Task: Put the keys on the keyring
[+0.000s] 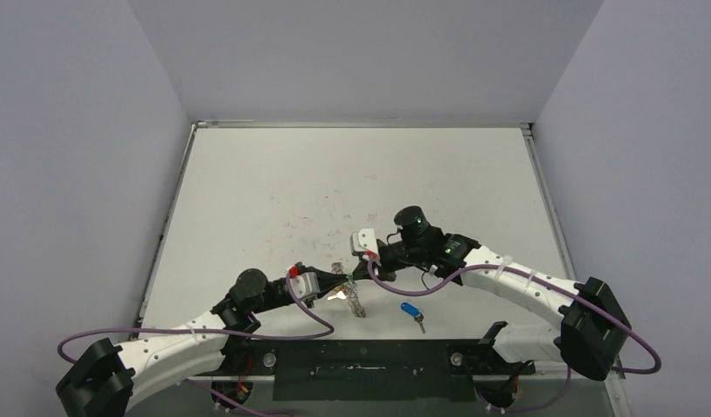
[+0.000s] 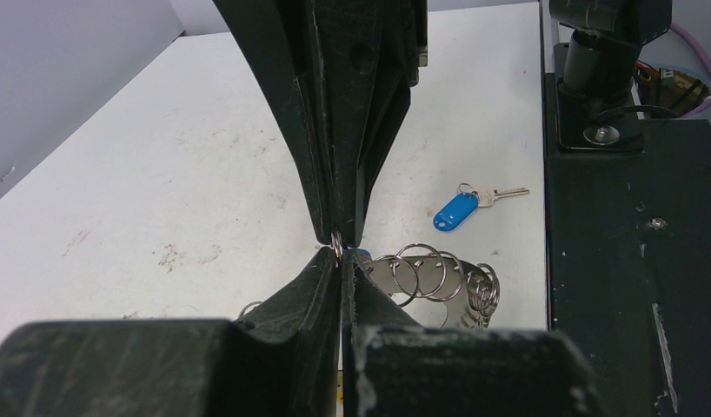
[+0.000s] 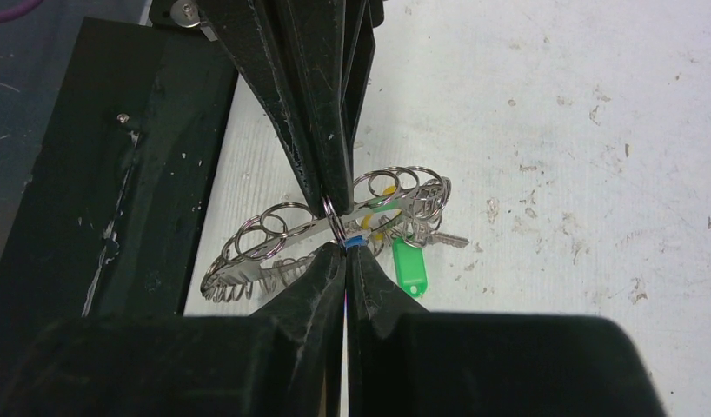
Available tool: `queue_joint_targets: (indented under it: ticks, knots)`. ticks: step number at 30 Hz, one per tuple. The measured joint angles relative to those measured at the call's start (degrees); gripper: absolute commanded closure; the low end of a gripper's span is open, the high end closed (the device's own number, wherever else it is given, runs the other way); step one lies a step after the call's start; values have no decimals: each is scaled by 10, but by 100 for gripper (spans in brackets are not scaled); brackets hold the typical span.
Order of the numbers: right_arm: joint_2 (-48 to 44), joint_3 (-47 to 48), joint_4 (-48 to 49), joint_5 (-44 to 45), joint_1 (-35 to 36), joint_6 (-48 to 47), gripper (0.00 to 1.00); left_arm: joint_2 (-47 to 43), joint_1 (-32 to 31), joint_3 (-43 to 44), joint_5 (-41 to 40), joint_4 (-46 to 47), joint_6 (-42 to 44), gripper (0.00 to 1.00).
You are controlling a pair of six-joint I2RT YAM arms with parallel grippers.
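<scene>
Closed tight at the left gripper [image 2: 337, 248], clamping one small wire loop on the edge of the keyring [image 2: 439, 280]. Closed just as tight at the right gripper [image 3: 339, 230], pinching a small wire loop right against the flat band of the keyring. Cannot tell whether this second loop belongs to the keyring or to a key's own ring.

From above, found tip to tip near the front middle of the table [image 1: 352, 174], just ahead of the black base plate [image 1: 361, 369]. Held there tilted on edge between the two tips, with the loop-lined rim fanning out to either side of the pinch. Cannot tell whether the low end touches the table.

Bunched just beside the right pinch: a green tag [image 3: 410, 265], a yellow tag [image 3: 382, 201] and a silver key blade [image 3: 443, 236]. Cannot tell whether threaded on a loop or only resting against the band. Showing at the pinch itself: a scrap of blue plastic [image 3: 356, 244], mostly hidden behind the lower fingertip.

Lying flat and alone on the table: a blue-tagged key [image 1: 412, 313], to the right of the keyring, apart from both grippers and detached from every loop.
</scene>
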Motion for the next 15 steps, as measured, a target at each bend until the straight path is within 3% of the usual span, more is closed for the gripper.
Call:
queue_joint_targets:
  ticks: [15]
  knots:
    - [26, 0, 3, 29, 22, -6, 100, 0, 0, 0, 0, -6, 0, 100]
